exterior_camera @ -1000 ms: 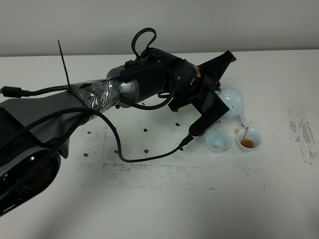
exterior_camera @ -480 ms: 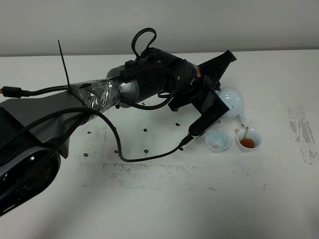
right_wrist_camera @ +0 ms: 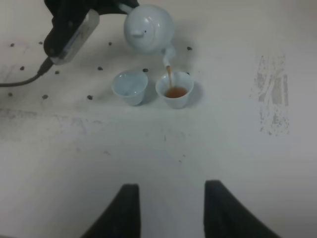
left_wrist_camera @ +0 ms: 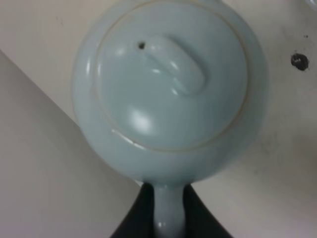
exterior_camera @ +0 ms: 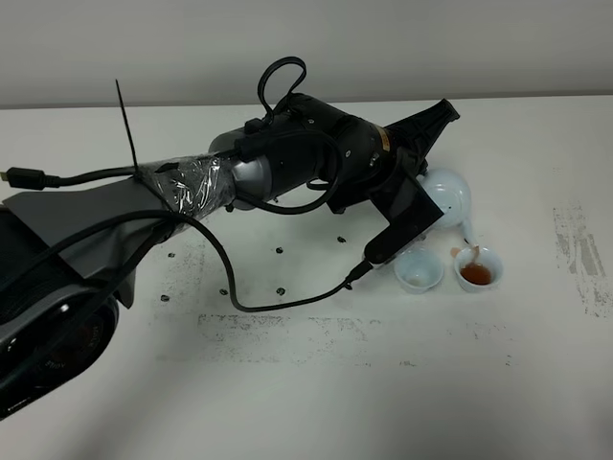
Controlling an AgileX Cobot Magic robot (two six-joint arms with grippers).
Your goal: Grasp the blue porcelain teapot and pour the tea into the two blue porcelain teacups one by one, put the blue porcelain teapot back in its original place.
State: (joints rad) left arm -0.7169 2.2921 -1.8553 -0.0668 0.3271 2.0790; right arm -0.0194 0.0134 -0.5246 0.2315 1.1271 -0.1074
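Observation:
The pale-blue teapot (exterior_camera: 446,195) hangs tilted over the white table, spout down, and a thin brown stream of tea runs into the right teacup (exterior_camera: 477,268), which holds brown tea. The left teacup (exterior_camera: 419,271) beside it looks empty. My left gripper (left_wrist_camera: 167,210) is shut on the teapot's handle (left_wrist_camera: 167,218); the lid and knob (left_wrist_camera: 173,64) fill the left wrist view. The right wrist view shows the teapot (right_wrist_camera: 148,27) pouring into the right cup (right_wrist_camera: 174,89), with the other cup (right_wrist_camera: 130,87) next to it. My right gripper (right_wrist_camera: 171,208) is open and empty, well back from the cups.
The left arm (exterior_camera: 268,172) with its black cables (exterior_camera: 278,302) stretches across the table's middle. Small dark specks (exterior_camera: 280,251) and a scuffed grey patch (exterior_camera: 579,254) mark the white table (exterior_camera: 316,393).
The teapot and left gripper have stayed in place over the right cup. The stream keeps running and the cup holds a little more tea. The right gripper has not moved.

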